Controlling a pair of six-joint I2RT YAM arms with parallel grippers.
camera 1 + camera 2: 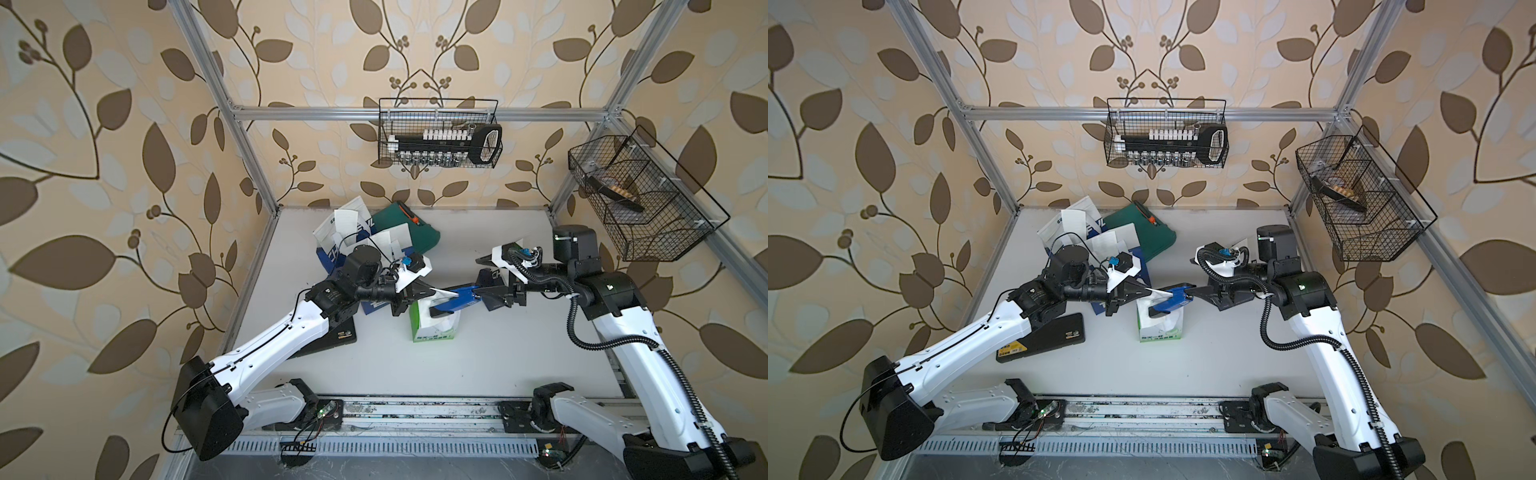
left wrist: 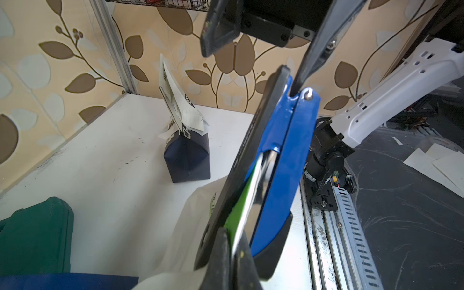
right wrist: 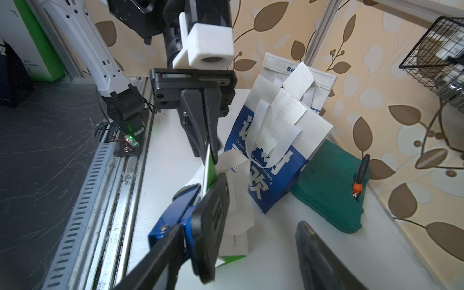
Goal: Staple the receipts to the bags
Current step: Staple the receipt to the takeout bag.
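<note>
Your right gripper (image 3: 238, 224) stands wide around the blue stapler (image 3: 175, 213), one finger against it and the other clear. Your left gripper (image 3: 209, 148) is clamped on the top edge of the green-and-white bag (image 1: 434, 328) at mid-worktop (image 1: 519, 357). That edge sits in the stapler's mouth, with a white receipt (image 3: 238, 200) against it. The navy-and-white bags (image 3: 263, 163) leaning by the dark green case (image 3: 331, 190), and a lone navy bag (image 2: 187, 155) beside your right arm, carry slips at their tops and look finished, though no staple shows. The green one appears to be the last. "THANKS FOR YOUR LIKING" reads on the front navy bag, under large Chinese characters; other print is too small to read.
</note>
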